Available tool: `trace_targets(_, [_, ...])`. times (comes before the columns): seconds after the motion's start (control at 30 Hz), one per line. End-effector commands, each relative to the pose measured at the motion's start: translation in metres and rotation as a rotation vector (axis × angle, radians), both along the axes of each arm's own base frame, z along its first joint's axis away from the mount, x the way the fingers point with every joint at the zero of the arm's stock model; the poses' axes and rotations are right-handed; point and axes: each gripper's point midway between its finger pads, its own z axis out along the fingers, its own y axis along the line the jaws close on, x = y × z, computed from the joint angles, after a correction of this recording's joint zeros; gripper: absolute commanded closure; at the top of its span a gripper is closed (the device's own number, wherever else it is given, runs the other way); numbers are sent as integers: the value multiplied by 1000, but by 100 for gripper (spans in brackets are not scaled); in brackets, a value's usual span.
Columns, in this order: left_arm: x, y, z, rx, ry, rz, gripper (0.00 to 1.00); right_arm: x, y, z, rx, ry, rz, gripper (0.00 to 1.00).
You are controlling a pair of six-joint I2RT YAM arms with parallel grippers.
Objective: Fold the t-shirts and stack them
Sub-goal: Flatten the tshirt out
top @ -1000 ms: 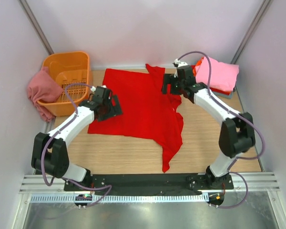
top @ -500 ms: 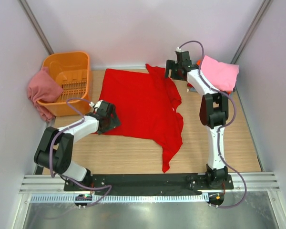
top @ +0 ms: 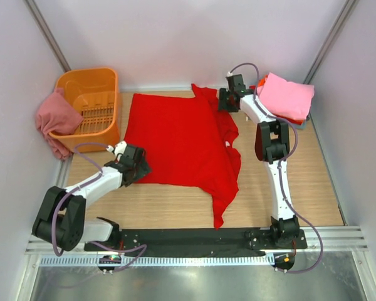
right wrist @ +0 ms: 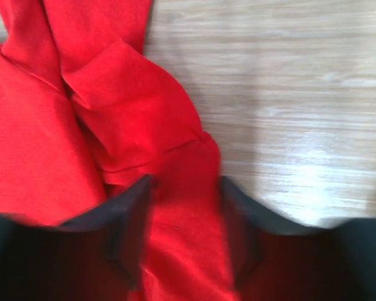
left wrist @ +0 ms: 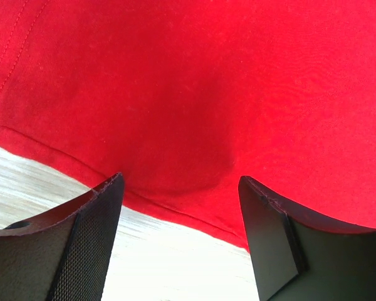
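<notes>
At 10 o'clock a dusty rose t-shirt (top: 53, 119) hung over the left rim of the orange slotted basket (top: 75, 81), untouched.

Over the last second the left end effector (top: 136, 167) had drawn back from the middle of the bright red t-shirt's (top: 175, 138) left edge to its corner at 8 o'clock. Its jaws had narrowed but were plainly apart. In the left wrist view they stood on either side of the stitched hem (left wrist: 175, 210), one finger (left wrist: 81, 241) over bare wooden surface (top: 175, 204), with nothing pinched yet.

The red shirt lay spread across the middle of the surface, its left half flatter than before. Its right half was rumpled, with a tail trailing toward 6 o'clock.

The right end effector (top: 229, 100) had reached out to the shirt's far corner at 1 o'clock. Its jaws had also come in, and in the right wrist view they flanked a bunched ridge of red cloth (right wrist: 175, 163). That view was blurred, so I could not tell whether they had bitten.

At 2 o'clock a light pink t-shirt (top: 288, 95) topped the finished pile.

Both arms looked set on opposite corners, probably about to grip and fold.

No brand, label or writing could be read anywhere.
</notes>
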Motion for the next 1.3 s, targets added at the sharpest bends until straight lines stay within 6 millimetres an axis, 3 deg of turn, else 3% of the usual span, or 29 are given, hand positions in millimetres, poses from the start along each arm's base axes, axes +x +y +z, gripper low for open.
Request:
trace_targets(0.0, [-13,5,-4,-8,19,37,25,-3,5,-12,19,21,14,54])
trace_targets(0.03, [-15,5,-4,-8,21,38,25,-6,5,-16,18,32,17,69])
trace_targets(0.13, [-19,7,-1,-5,22,37,25,-7,5,-21,22,39,21,92])
trace_targets(0.2, [-20,7,3,-8,14,34,25,-4,-2,-21,-8,29,8,98])
trace_targets(0.27, [-28,7,3,-27,30,38,25,2,-12,-16,-43,11,-4,99])
trace_targets(0.43, [-50,3,8,-106,32,51,27,31,-59,7,-119,-61,-111,99])
trace_targets(0.7, [-84,7,2,-138,56,58,28,56,-74,10,-169,-158,-114,95])
trace_targets(0.8, [-91,8,7,-137,51,57,29,68,-88,19,-226,-207,-163,91])
trace_targets(0.87, [-96,11,13,-125,54,54,28,78,-89,41,-226,-270,-184,87])
trace_targets(0.93, [-95,10,23,-134,16,43,28,82,-83,60,-202,-308,-179,55])
trace_targets(0.97, [-95,7,26,-145,2,34,27,81,-74,74,-170,-328,-157,26])
trace_targets(1.0, [-95,6,26,-147,2,33,27,81,-69,95,-153,-365,-149,19])
trace_targets(1.07, [-92,6,29,-143,-4,30,27,72,-60,100,-141,-357,-120,12])
trace_targets(1.1, [-91,7,30,-131,-6,21,27,65,-54,133,-115,-395,-106,11])
trace_targets(1.13, [-86,8,34,-117,-18,23,26,53,-49,125,-111,-353,-92,10])
trace_targets(1.17, [-83,9,37,-106,-26,22,26,45,-45,135,-100,-350,-84,10])
trace_targets(1.2, [-80,10,39,-90,-34,15,26,32,-42,169,-68,-382,-93,10])
trace_targets(1.23, [-73,13,47,-71,-65,24,25,14,-37,161,-63,-338,-83,10])
trace_targets(1.27, [-70,14,50,-61,-77,24,23,2,-34,167,-45,-333,-86,10])
